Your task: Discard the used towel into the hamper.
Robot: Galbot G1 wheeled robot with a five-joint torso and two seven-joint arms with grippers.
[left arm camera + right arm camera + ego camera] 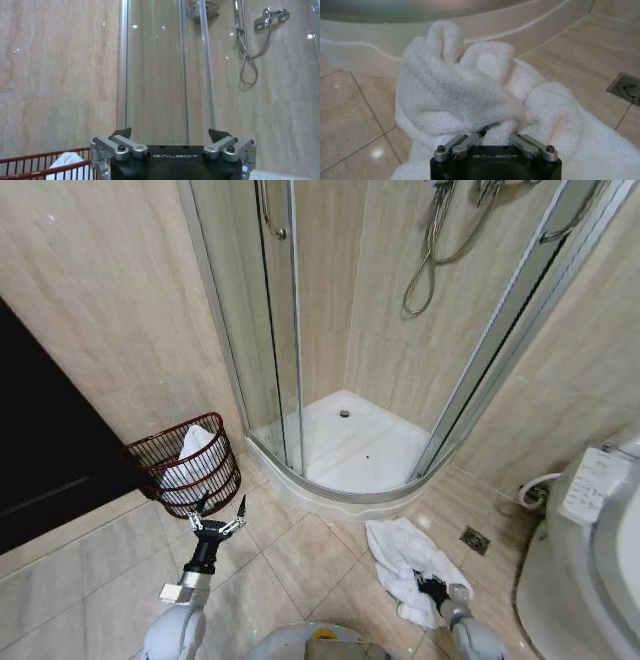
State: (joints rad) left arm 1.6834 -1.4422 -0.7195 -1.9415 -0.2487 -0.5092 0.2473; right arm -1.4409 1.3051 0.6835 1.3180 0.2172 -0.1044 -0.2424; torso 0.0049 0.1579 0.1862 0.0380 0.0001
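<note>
My right gripper pinched the white towel on the floor tiles, near right. My left gripper hung spread near the hamper, far left.

— Item one? The hamper is sitting left of the shower tray, against the wall.

— Item two? The towel is lying on the floor before the tray, right of the hamper.

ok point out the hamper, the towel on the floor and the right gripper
hamper point(150, 452): head view, on its dark red rim, near side.
towel point(395, 545): head view, on the white folds lying on the tiles.
right gripper point(495, 135): right wrist view, midway between its fingertips, closed into the towel.
</note>
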